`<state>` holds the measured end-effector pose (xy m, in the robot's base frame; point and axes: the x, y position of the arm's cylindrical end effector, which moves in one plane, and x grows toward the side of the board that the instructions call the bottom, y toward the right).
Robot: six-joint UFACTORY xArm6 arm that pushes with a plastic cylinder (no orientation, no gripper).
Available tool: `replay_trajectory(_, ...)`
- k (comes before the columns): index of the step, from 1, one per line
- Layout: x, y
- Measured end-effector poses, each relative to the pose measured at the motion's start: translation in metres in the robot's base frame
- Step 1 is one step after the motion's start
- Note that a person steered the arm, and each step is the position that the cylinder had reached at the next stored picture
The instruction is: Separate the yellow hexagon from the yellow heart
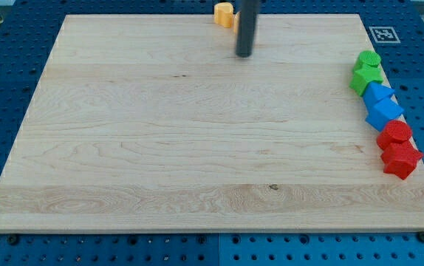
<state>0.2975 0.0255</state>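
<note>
Two yellow-orange blocks sit at the top edge of the wooden board point(197, 148), one partly hidden behind the dark rod. Their shapes cannot be made out. My tip point(244, 54) rests on the board just below and to the right of those blocks, a short gap away from them.
Along the board's right edge stands a column of blocks: two green ones point(366, 70) at the top, two blue ones point(382, 105) in the middle, two red ones point(399, 150) at the bottom. A marker tag point(383, 34) lies at the top right corner.
</note>
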Motion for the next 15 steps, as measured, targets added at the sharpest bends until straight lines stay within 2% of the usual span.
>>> replay_trajectory(2,-0.105,-0.114)
replay_trajectory(4,-0.106,-0.104)
replay_trajectory(5,-0.105,-0.086)
replay_trajectory(6,-0.105,-0.036)
replay_trajectory(8,-0.105,-0.022)
replay_trajectory(9,-0.101,0.006)
replay_trajectory(10,-0.077,0.003)
replay_trajectory(12,-0.074,0.033)
replay_trajectory(14,-0.075,0.016)
replay_trajectory(15,-0.105,0.006)
